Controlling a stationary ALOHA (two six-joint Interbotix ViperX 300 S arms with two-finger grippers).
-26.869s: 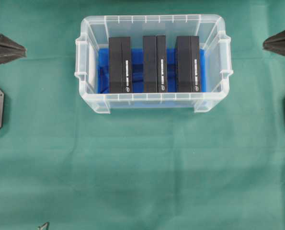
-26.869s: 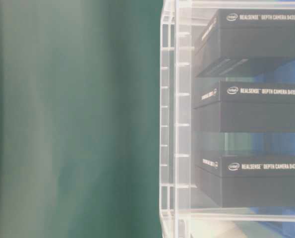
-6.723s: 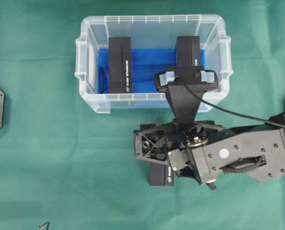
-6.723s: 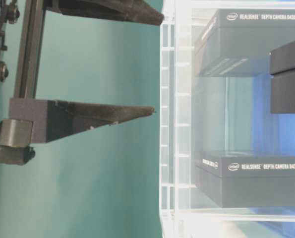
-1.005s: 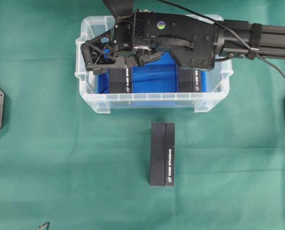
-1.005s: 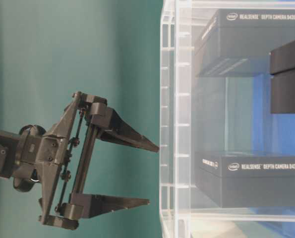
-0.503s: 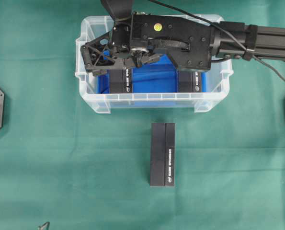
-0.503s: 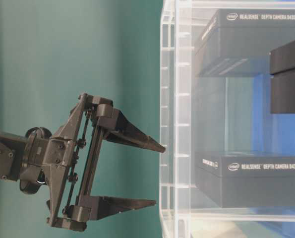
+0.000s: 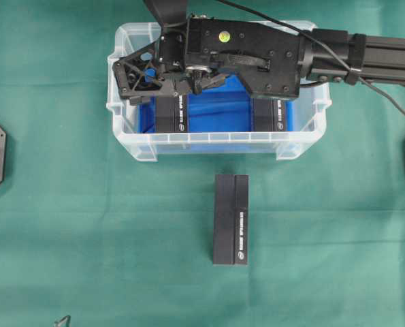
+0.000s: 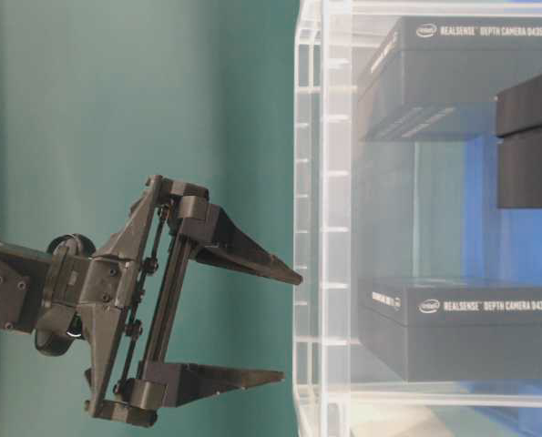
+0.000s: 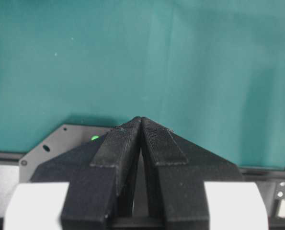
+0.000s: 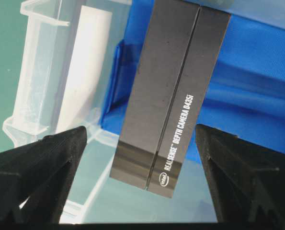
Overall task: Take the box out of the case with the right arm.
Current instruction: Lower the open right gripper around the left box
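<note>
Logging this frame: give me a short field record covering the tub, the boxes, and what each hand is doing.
tub: clear plastic tub with blue lining, on a green cloth
boxes in tub: two black boxes, left box and right box
box outside: one black box lying on the cloth in front of the tub
right hand: right hand open, above the left box, one finger to each side, not touching it
left hand: left hand shut, off to the side over bare cloth

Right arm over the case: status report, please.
Right gripper open, straddling left box in case. Left gripper shut, parked. One box already out. Nothing obstructing.
</note>
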